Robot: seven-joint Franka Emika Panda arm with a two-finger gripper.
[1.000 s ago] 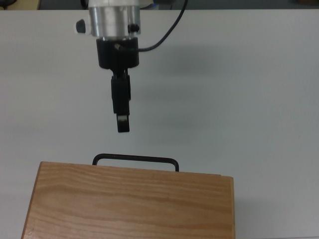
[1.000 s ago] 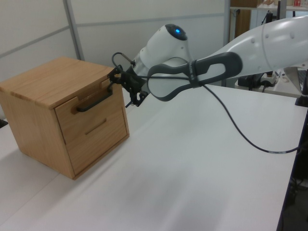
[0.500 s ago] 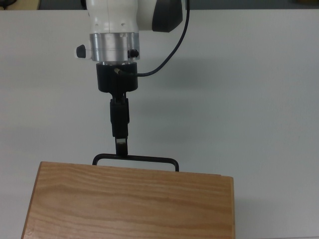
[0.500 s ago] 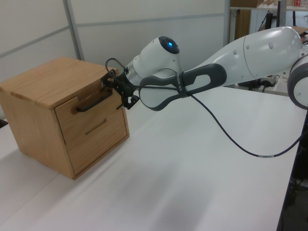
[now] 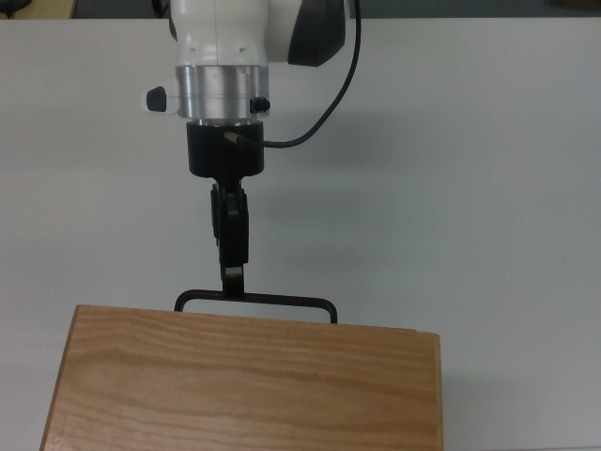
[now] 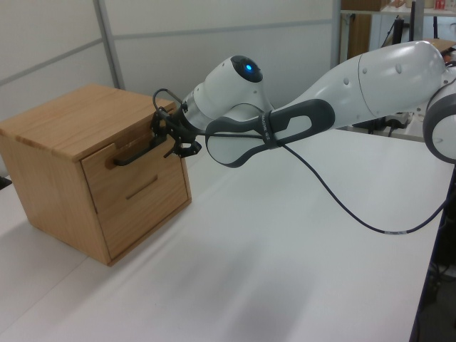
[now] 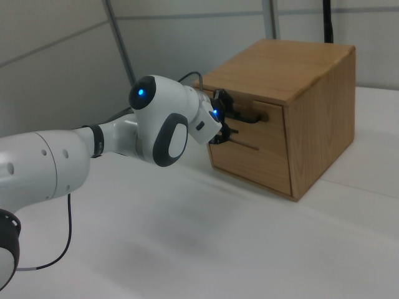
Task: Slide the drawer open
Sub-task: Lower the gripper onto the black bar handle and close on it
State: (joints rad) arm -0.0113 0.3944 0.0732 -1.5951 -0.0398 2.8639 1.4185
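Note:
The drawer point(image 6: 153, 160) is the single front in a light wooden box point(image 5: 244, 385) and sits flush with the casing. Its thin black bar handle point(image 5: 254, 300) juts out towards the arm. My gripper point(image 5: 232, 278) is at the handle, left of its middle in the top view. In the left view the gripper point(image 6: 172, 137) stands open, one finger above the handle point(image 6: 137, 152) and one below it. The right view shows the gripper point(image 7: 225, 117) at the handle point(image 7: 248, 119) in the same way.
A slot point(image 6: 142, 189) sits in the drawer's front, under the handle. The box stands on a white table point(image 6: 271, 242). A black cable point(image 6: 342, 206) hangs from the arm point(image 6: 370, 78) down to the table.
The gripper has advanced towards the box, from a gap short of the handle to astride it. The drawer has not moved.

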